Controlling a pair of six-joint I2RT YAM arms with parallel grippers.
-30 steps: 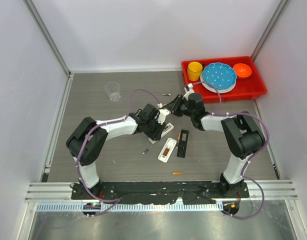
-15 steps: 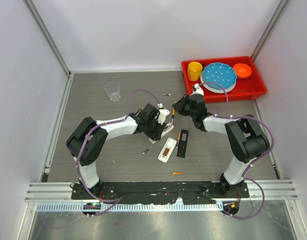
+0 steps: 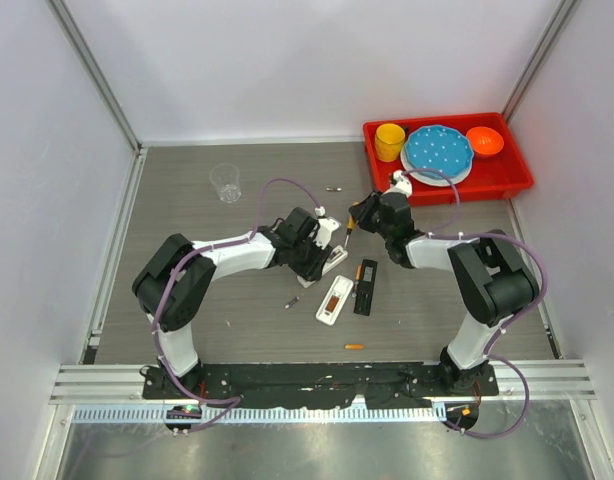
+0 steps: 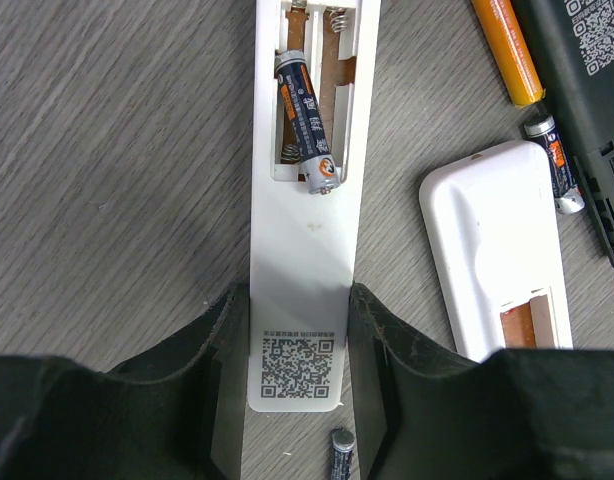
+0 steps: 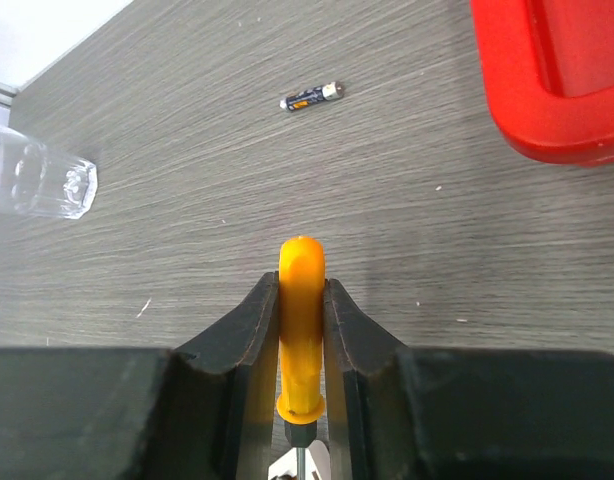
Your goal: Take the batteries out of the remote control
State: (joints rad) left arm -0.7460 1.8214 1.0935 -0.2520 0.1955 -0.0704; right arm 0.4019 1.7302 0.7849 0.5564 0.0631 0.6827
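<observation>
**table** (image 3: 207, 300): matt grey laminate with fine wood-grain streaks.

**left gripper** (image 4: 299, 385): scuffed black fingers (image 4: 227, 370) at a middling gap, pressed on both long edges of the held remote (image 4: 305, 290). this is a slim, flat bar of glossy white plastic with a qr sticker at its near end and its bay uncovered.

**bay battery** (image 4: 307, 125): dark cylinder with orange print and metal ends. it lies crooked in the left slot, its near end reaching the bay's edge. the right slot shows a bare copper-coloured strip and a coil spring.

**second remote** (image 4: 497, 260): white with rounded corners, lying flat just right of the held one, with a copper-coloured open bay.

**dark battery** (image 4: 553, 160): on the table between the second remote and the black remote (image 4: 577, 60).

**orange battery** (image 4: 507, 50): smooth cylinder beside the black remote's edge.

**grey battery** (image 4: 339, 455): on the table just past the sticker end, between the fingers.

**right gripper** (image 5: 301, 330): fingers narrow, clamped on the orange-handled tool (image 5: 301, 290). the handle is smooth plastic with a round tip, and a thin steel shaft runs below it.

**far battery** (image 5: 312, 97): alone on open table, between the clear ribbed cup (image 5: 42, 175) and the glossy red tray (image 5: 547, 90).

**near battery** (image 3: 354, 346): orange, close to the arm bases.
</observation>
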